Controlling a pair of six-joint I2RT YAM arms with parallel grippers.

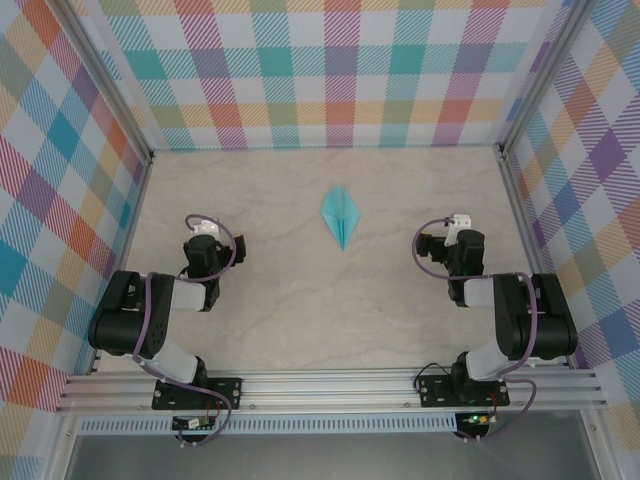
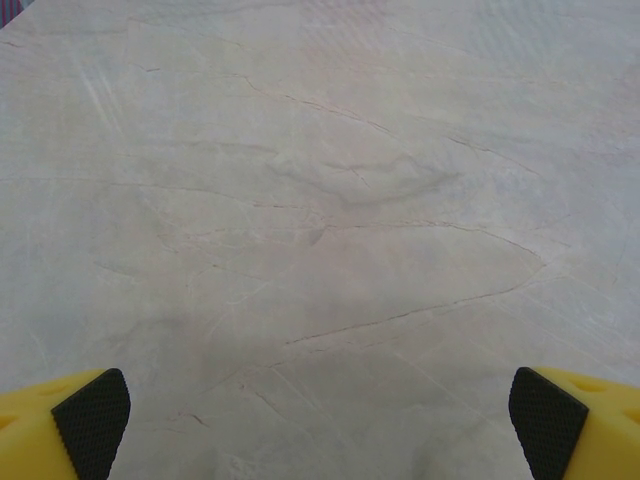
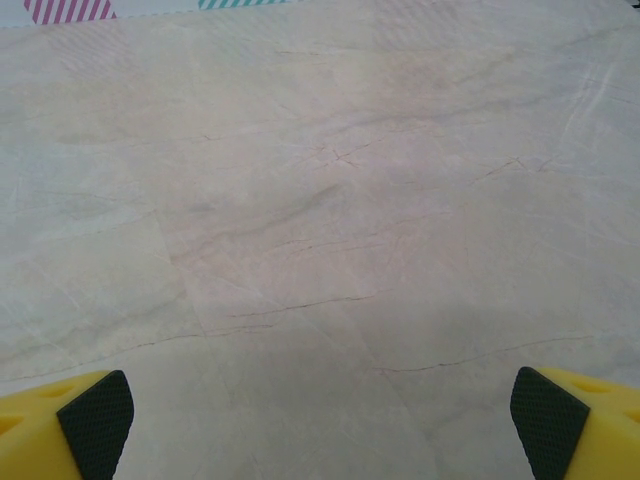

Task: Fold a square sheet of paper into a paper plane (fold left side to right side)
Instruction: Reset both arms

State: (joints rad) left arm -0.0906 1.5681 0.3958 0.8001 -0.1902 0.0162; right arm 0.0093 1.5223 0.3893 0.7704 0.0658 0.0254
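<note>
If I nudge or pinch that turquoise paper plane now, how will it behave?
The paper plane is thin folded paper lying flat: probably very light, likely to slide on the smooth table if nudged. Its narrow pointed tip would probably crumple under a hard pinch. Its folds likely stiffen it slightly.

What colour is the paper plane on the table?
Turquoise, one plain colour; the paper plane shows best from the top external view.

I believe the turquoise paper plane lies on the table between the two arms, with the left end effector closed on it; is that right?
Not quite: the paper plane lies on the table between the two arms, but the left end effector is open and well apart from it, as the top view shows; the left wrist view has bare table between its fingers.
</note>
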